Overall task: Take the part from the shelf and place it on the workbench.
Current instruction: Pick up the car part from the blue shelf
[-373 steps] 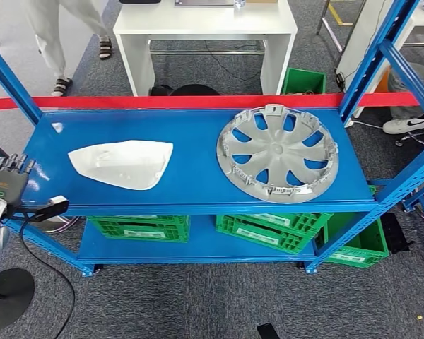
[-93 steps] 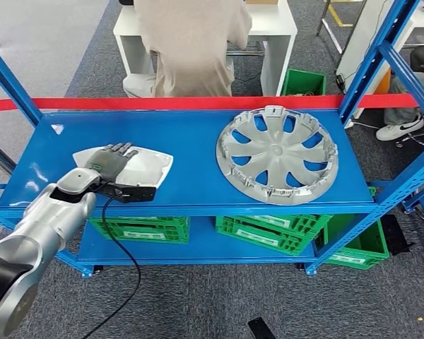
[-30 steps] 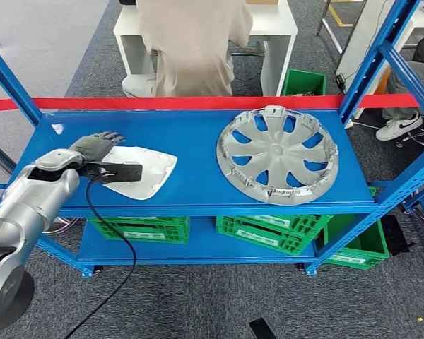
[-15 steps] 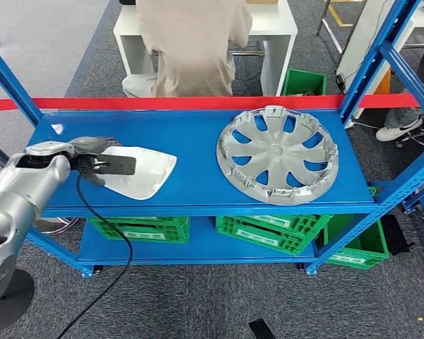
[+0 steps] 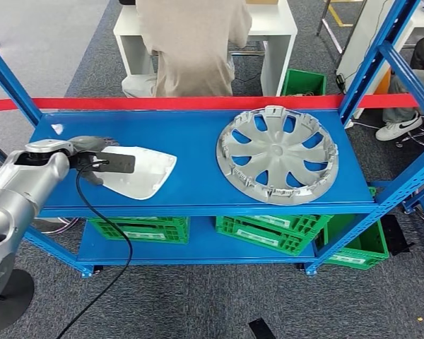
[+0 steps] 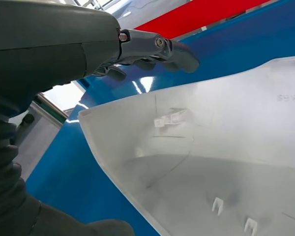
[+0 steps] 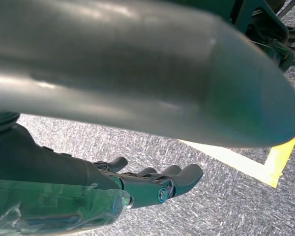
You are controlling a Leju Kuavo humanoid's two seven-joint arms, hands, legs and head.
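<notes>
A white curved panel part [image 5: 140, 171] lies on the left half of the blue shelf [image 5: 199, 141]. My left hand [image 5: 90, 150] is at the panel's pointed left end. In the left wrist view the fingers [image 6: 157, 45] stretch out over the shelf just past the panel [image 6: 213, 147], while the thumb [image 6: 86, 228] sits on the near side. The panel's tip lies in the wide gap between them, and I see no grip. A silver wheel cover [image 5: 278, 154] rests on the shelf's right half. My right hand [image 7: 146, 184] hangs over grey carpet with nothing in it.
A person [image 5: 193, 42] stands just behind the shelf at a white table [image 5: 276, 32]. A red tape [image 5: 145, 103] runs along the shelf's back edge. Blue uprights [image 5: 380, 49] frame the right side. Green crates [image 5: 140, 228] sit on the lower shelf.
My left arm has risen from beside the shelf and swung to the panel's left end, and the panel has turned slightly. A person has come behind the shelf. Nothing moved in the last half second.
</notes>
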